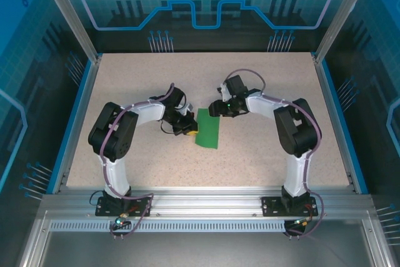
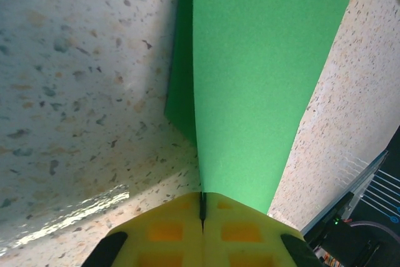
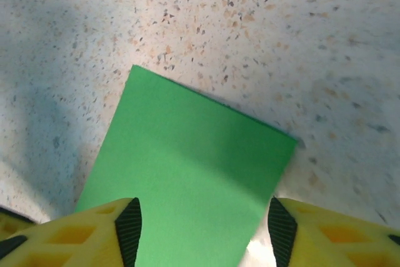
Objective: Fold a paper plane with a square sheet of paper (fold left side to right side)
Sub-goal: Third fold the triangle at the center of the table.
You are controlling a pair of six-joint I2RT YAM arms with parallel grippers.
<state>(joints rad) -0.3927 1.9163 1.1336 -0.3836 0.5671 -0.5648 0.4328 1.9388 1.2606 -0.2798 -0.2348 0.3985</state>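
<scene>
Square sheet of paper (image 1: 208,127) is seen as a narrow green rectangle near the middle of the table (image 1: 262,85). Its long axis runs roughly from the table's far side to its near side, slightly slanted.

Left gripper (image 1: 189,130) is placed just left of table centre, against the sheet's left long edge. In the left wrist view the left gripper (image 2: 202,207) is clenched: the yellow fingers (image 2: 169,232) are pressed together with only a thin dark seam between them. The edge of the sheet (image 2: 250,79) is pinched in that seam. From there the sheet widens away from the fingers, and a darker green layer is seen along its left side. Whether the pinched edge is raised off the table surface (image 2: 75,92) cannot be told.

Right gripper (image 1: 214,109) is placed just beyond table centre, over the sheet's far end. In the right wrist view the right gripper (image 3: 203,229) is released, with the jaws spread wide and nothing grasped. One black pad (image 3: 129,226) is seen over the sheet (image 3: 187,173); the other sits just off its side edge. Contact with the paper cannot be judged. The short end edge and both its corners are laid flat on the speckled table (image 3: 281,29).
</scene>
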